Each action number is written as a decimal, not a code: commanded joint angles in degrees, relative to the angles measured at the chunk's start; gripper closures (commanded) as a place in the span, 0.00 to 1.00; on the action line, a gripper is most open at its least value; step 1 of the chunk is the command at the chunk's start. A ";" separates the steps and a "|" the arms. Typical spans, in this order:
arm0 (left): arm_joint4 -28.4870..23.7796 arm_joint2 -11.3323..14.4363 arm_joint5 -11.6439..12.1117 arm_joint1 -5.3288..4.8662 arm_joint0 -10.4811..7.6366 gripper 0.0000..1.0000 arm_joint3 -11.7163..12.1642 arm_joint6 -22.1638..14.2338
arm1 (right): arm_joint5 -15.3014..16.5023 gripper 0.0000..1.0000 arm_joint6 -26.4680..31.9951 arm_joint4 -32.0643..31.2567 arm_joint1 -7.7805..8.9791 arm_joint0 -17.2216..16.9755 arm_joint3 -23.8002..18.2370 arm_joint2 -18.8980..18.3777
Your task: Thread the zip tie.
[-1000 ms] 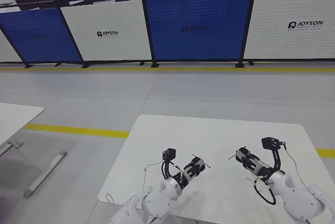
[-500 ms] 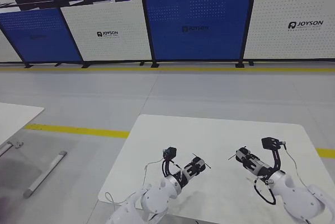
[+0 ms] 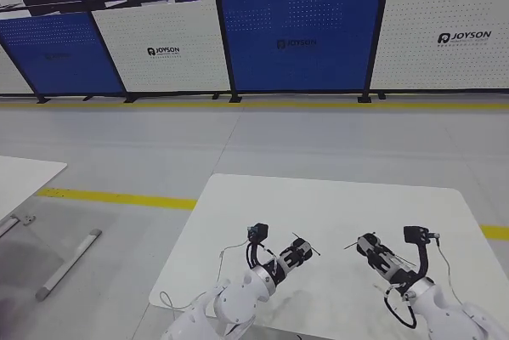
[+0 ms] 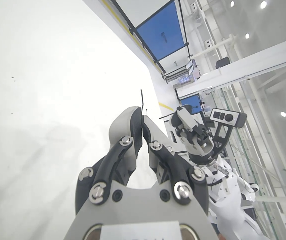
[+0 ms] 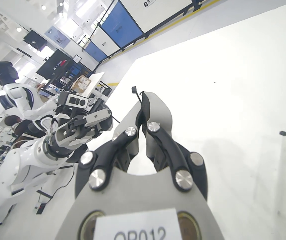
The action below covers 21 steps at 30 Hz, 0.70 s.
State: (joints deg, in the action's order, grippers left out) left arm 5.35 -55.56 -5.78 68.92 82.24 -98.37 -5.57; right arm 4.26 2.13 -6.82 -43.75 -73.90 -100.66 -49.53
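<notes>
Hall: blue and white pegboard panels [image 3: 298, 42] line the far side of a grey floor, which a yellow line [image 3: 118, 198] crosses; a white table [image 3: 322, 200] stands in front of the robot.
Step in hand: by my reading, lining up before the insertion. Each arm has its piece gripped, and the two pieces have not been brought together.
Next move calls for: bringing the plain tip to the slot in the head, matched in height and angle. The slot is very small and the strip looks springy, so a slight tilt would likely send the tip sliding past the head. The short free length on each side should help keep both ends stiff.
Right gripper [image 5: 143, 102]: fingers pressed together on the zip tie [image 5: 138, 96], a thin black strip. Its small square head sticks out just past the fingertips.
Left gripper [image 4: 142, 116]: pads closed flat on a black strip [image 4: 141, 98], whose thin plain tip pokes out beyond the fingertips.
One tie or two: cannot tell; no link between the two strips can be seen.
Where, right: above the table, toward its right edge and nearer the near edge than the far one.
Where, left: above the table's middle, also nearer the near edge.
Relation: the grippers point toward each other with a stretch of table between them. Head and tip are apart, not touching.
Risk: as I judge it, a pinched strip could twist in the pads once the tip pushes against the head.
</notes>
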 commanded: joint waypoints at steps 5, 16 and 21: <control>0.00 0.00 0.00 0.00 0.00 1.00 0.00 0.00 | 0.54 1.00 -1.51 -1.50 -0.56 -2.43 -1.31 0.15; 0.00 0.00 0.00 0.00 0.00 1.00 0.00 0.00 | 0.54 1.00 -1.51 -1.50 -0.56 -2.43 -1.31 0.15; 0.00 0.00 0.00 0.00 0.00 1.00 0.00 0.00 | 0.87 1.00 -2.79 -0.80 -0.65 -2.89 -1.18 -0.56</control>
State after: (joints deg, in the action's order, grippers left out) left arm 5.35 -55.56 -5.78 68.92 82.24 -98.37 -5.57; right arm 4.88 0.32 -8.12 -44.34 -76.47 -101.92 -49.58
